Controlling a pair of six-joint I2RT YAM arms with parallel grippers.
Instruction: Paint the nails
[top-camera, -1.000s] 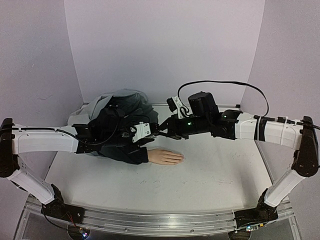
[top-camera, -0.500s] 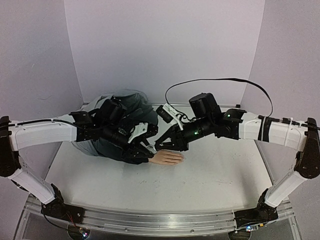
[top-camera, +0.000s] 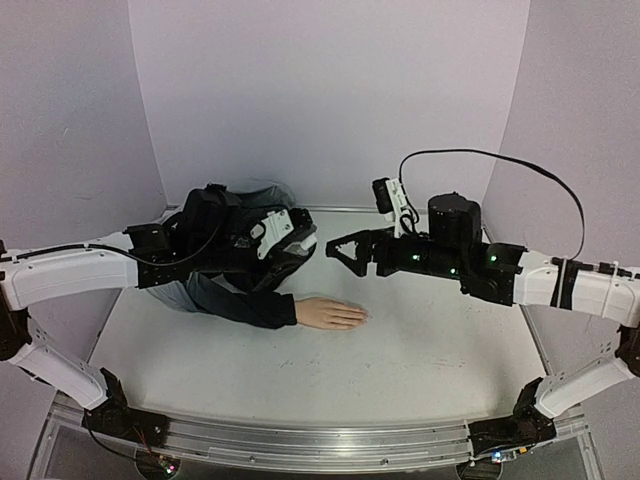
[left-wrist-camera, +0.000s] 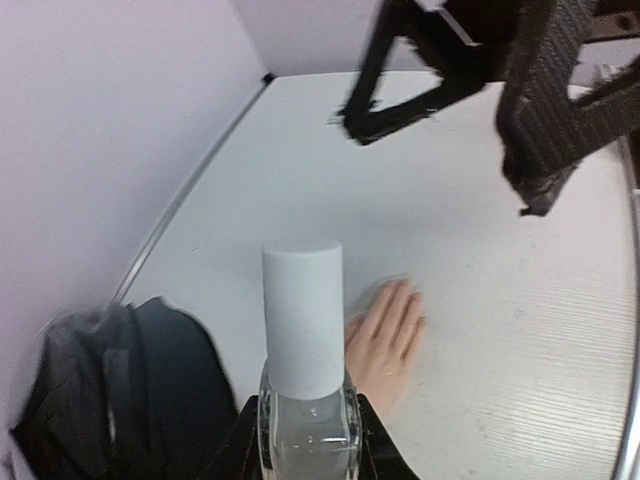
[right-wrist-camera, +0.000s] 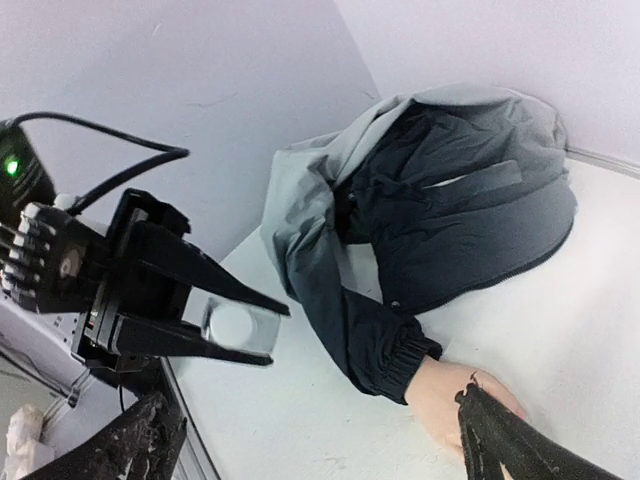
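**Evidently Not Yet Painted**

Pinched a clear, white-capped bottle (left-wrist-camera: 302, 330) in the left gripper (left-wrist-camera: 305, 445), above the jacket (right-wrist-camera: 450, 220). Found the mannequin hand (top-camera: 330, 314) flat at mid-table, its nails (top-camera: 360, 318) pointing right. Judged nails tiny, hard and slick, the hand light and likely to slide; better steadied at the sleeve cuff (top-camera: 280, 312). Held the right gripper (top-camera: 338, 252) spread, empty, over the smooth white table (top-camera: 430, 350), between lilac walls (top-camera: 330, 100).

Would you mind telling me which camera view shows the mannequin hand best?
The top external view: the whole mannequin hand lies flat on the table, unobstructed. The left wrist view shows it blurred, beside the bottle; the right wrist view catches only part, behind one finger of the right gripper.
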